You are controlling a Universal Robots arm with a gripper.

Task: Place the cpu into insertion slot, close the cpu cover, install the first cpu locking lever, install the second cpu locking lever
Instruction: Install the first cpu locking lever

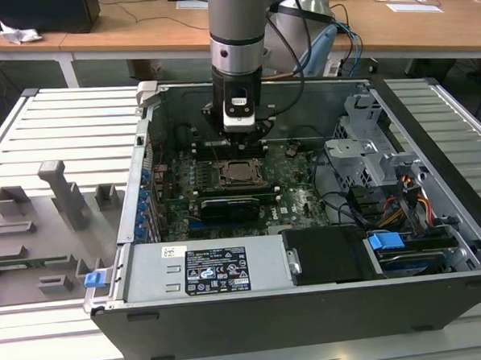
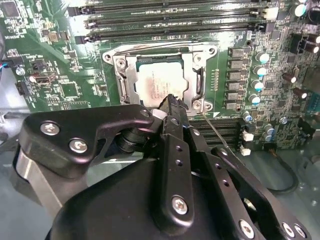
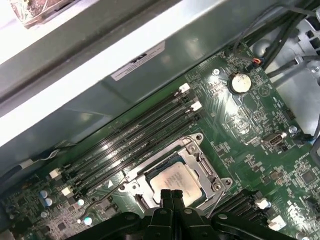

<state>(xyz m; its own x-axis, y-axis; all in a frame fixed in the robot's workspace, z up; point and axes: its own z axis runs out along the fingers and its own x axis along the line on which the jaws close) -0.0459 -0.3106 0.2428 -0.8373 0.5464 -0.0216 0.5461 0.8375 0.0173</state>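
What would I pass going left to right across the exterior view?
Grey fixture tray → blue latch at the case corner → cpu on the green board → metal drive cage.

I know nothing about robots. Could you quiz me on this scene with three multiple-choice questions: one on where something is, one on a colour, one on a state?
1. Where does the cpu lie?
A. Held up between the jaws
B. In the insertion slot
C. On a desk behind the case

2. What colour is the circuit board?
A. Green
B. Red
C. White

3. How do the jaws of the gripper stand?
A. Wide apart
B. Shut together
C. Clamped on a cable

Answers:
1 B: both wrist views show its pale metal top sitting in the socket, framed by the silver cpu cover.
2 A: the board around the socket is green in every view.
3 B: in the first wrist view the two fingertips meet with no gap.
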